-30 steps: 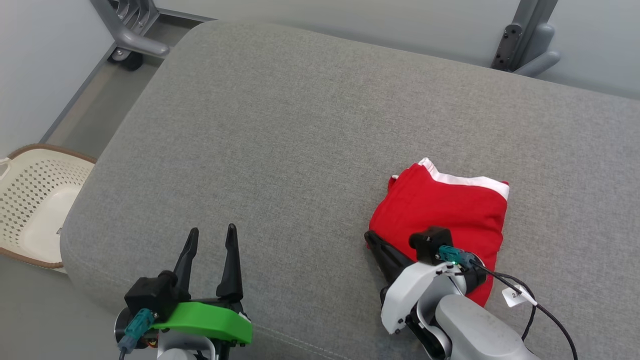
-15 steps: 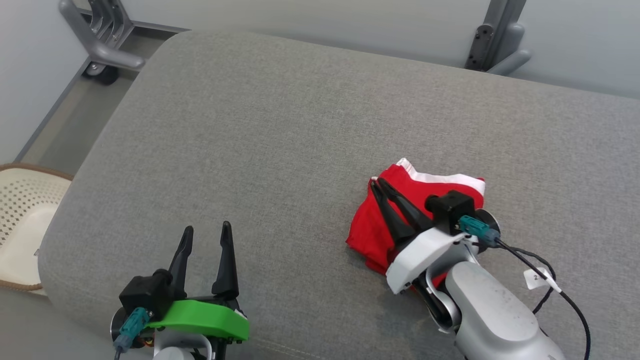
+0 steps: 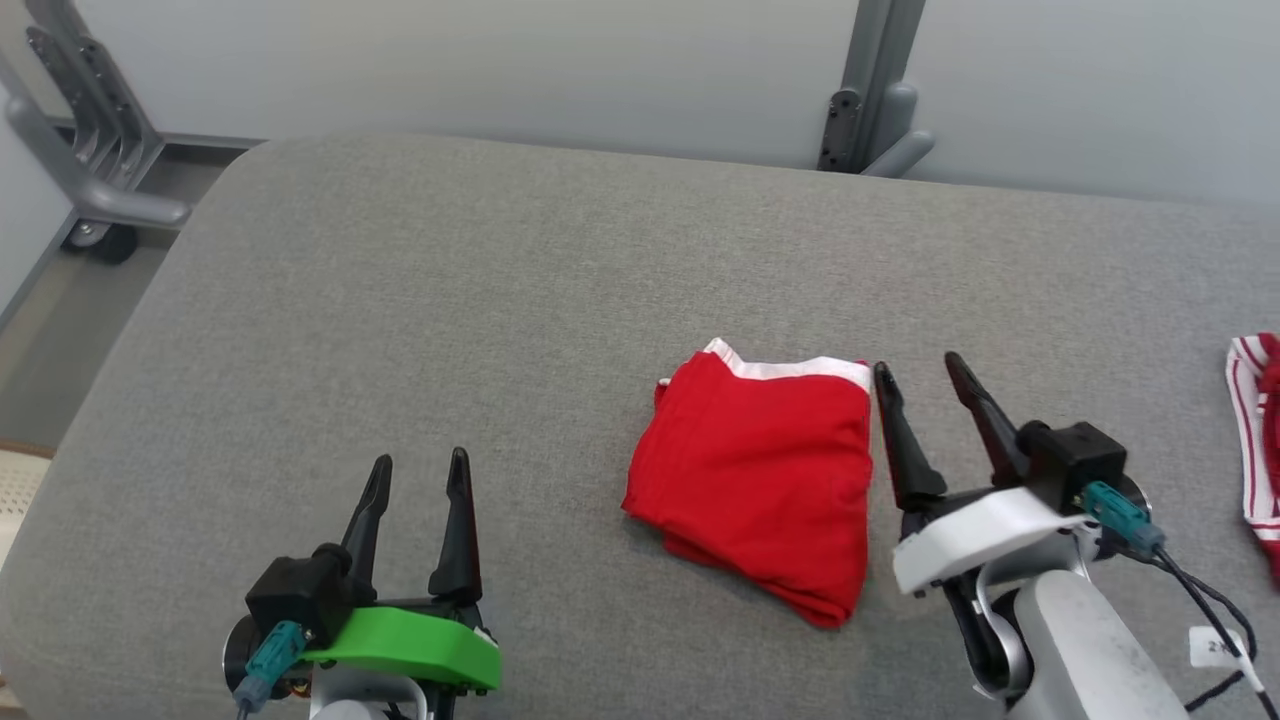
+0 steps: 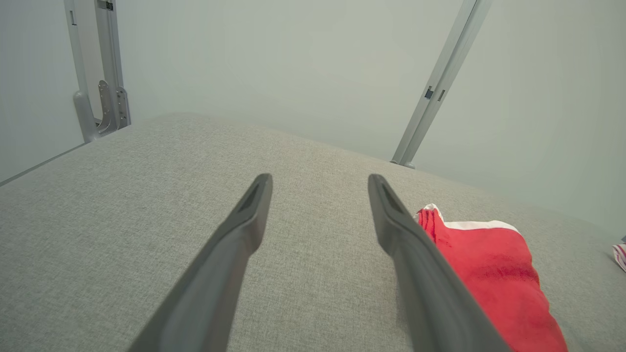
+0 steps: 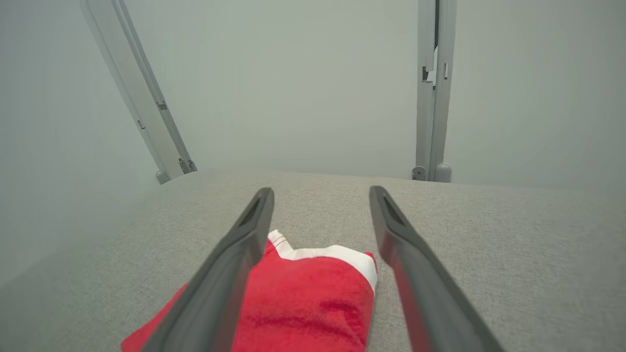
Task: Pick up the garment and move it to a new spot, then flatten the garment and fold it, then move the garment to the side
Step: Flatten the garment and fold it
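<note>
Green-collared left gripper (image 3: 422, 457), dark fingers apart, is well left of the folded red garment (image 3: 760, 480); white-collared right gripper (image 3: 915, 362), also spread, just right.

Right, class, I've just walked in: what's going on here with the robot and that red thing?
A two-armed robot is working on a red garment on a grey cushion. The garment lies folded in a neat block, white band at the far end, and neither gripper holds it. The right gripper is open just by its right edge. The left gripper is open too, well off to the left. A striped cloth lies at the far right.
</note>
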